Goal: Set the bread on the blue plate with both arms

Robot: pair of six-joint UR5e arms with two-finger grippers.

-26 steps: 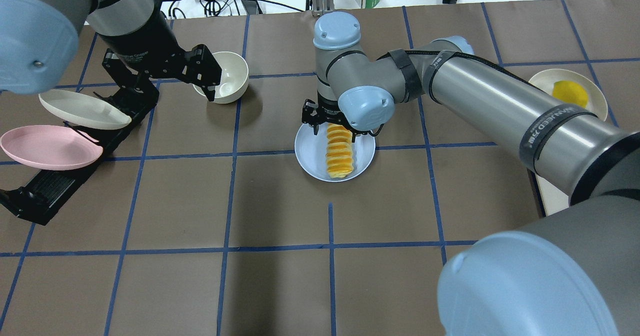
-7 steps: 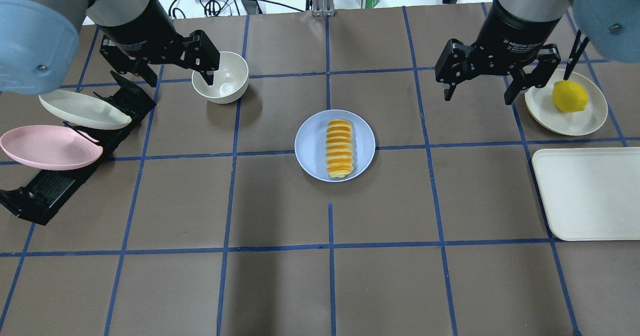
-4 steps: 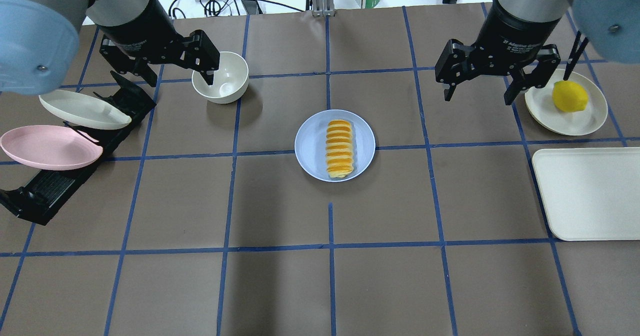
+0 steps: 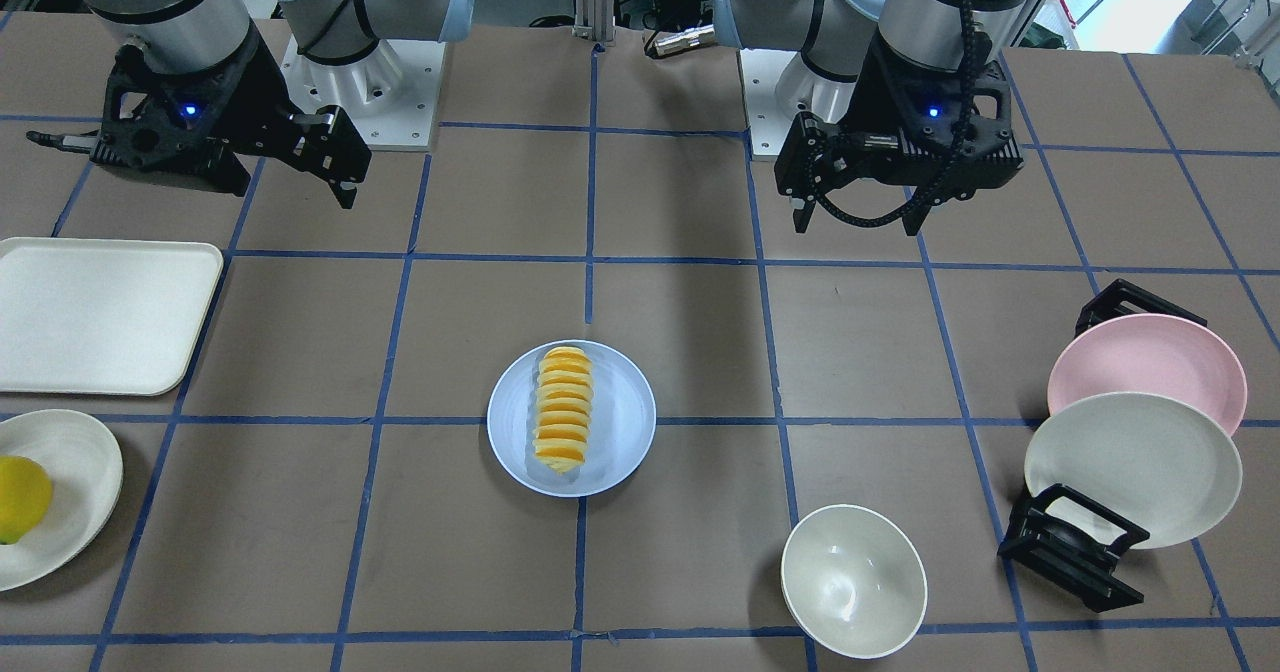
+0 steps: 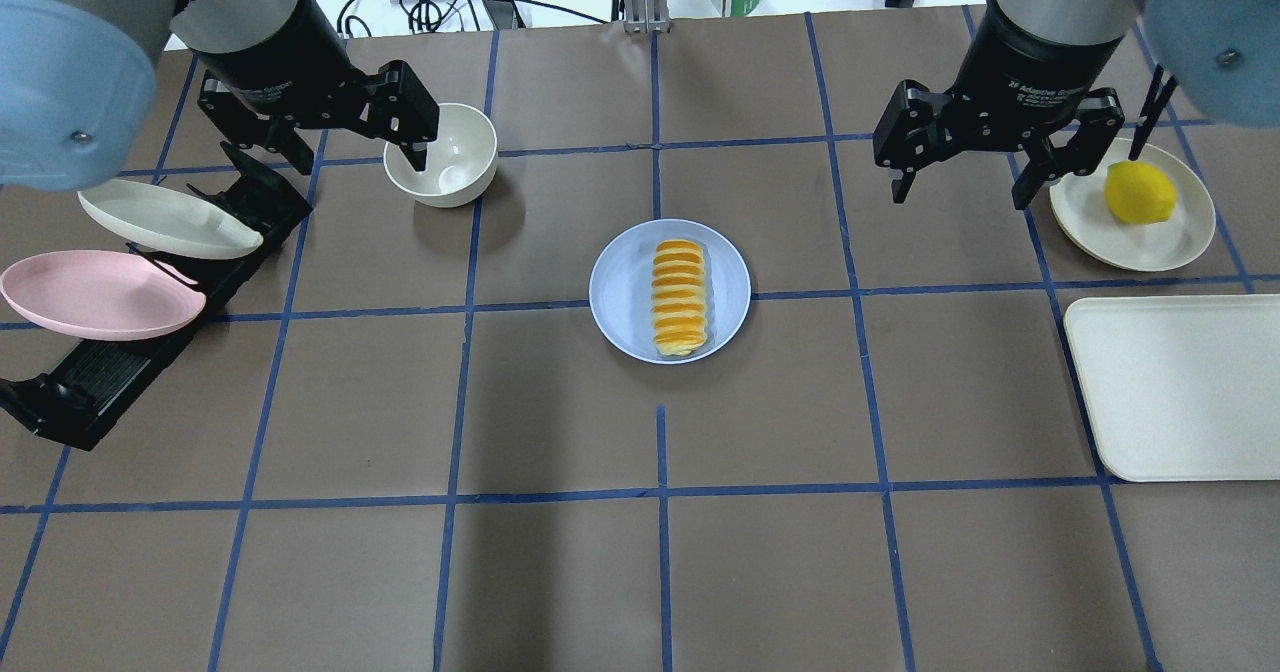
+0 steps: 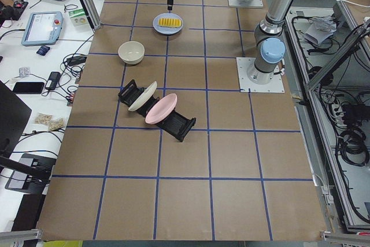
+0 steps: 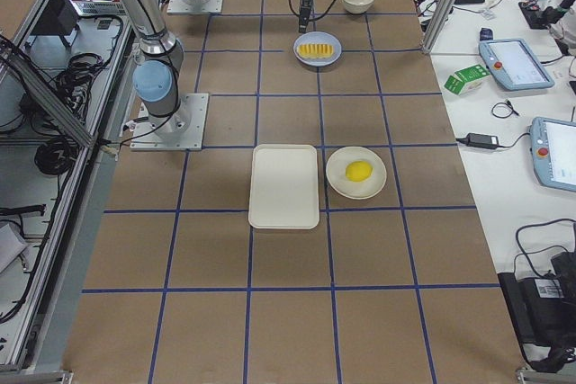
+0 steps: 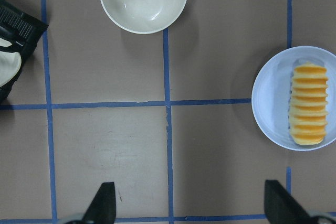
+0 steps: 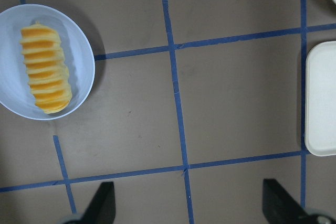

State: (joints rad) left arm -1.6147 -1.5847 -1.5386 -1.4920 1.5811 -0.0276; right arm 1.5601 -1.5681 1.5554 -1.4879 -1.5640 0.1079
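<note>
The bread lies along the middle of the blue plate at the table's centre, free of both grippers. It also shows in the front view and both wrist views. My left gripper is open and empty, hovering at the back left. My right gripper is open and empty, hovering at the back right, well away from the plate. Both wrist views show wide-apart fingertips with nothing between them.
A cream bowl stands to the left of the blue plate, further back. A black rack at the left holds a cream-white plate and a pink plate. At the right stand a cream plate with a lemon and a cream tray.
The right arm, earlier down over the bread on the blue plate, has drawn back to the back right with its gripper open. Over the last second nothing has visibly moved.
</note>
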